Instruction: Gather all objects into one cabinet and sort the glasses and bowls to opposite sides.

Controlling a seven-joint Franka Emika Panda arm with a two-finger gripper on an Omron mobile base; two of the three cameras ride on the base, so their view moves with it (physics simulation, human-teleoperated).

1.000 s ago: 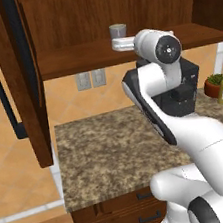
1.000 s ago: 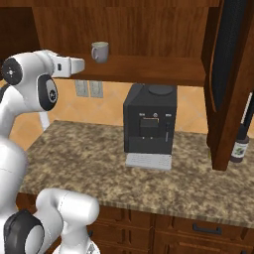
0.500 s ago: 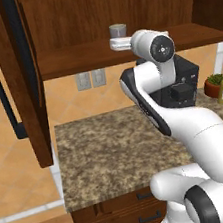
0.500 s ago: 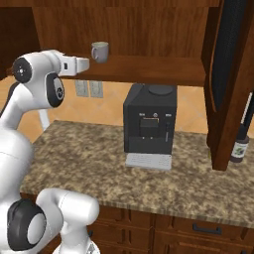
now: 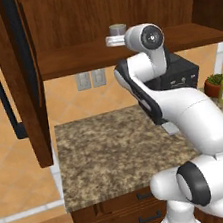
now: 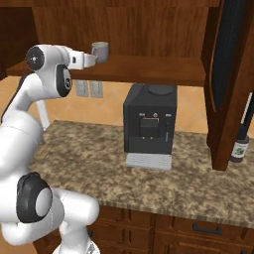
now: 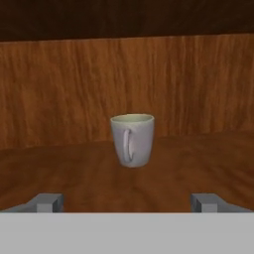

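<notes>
A plain grey mug (image 7: 132, 140) stands upright on the dark-brown wooden shelf (image 7: 74, 173), its handle turned toward the hand. My gripper (image 7: 128, 202) is open, level with the shelf and a short way in front of the mug, touching nothing. One fingertip (image 7: 49, 202) sits far out to the left of the mug and the other far out to the right. From the base, the mug (image 5: 117, 30) (image 6: 100, 51) sits well back from the shelf's front edge (image 5: 75, 60) (image 6: 149, 69), with the gripper (image 5: 110, 41) (image 6: 91, 60) just before it.
A black coffee machine (image 6: 150, 121) stands on the granite counter (image 6: 99, 163) below the shelf. Open dark cupboard doors hang at the left (image 5: 14, 72) and right (image 6: 230, 84). A dark bottle (image 6: 239, 146) and a potted plant (image 5: 213, 85) sit at the counter's right end.
The arm has swung the open gripper closer to the grey mug along the shelf's front. The mug has not moved.
</notes>
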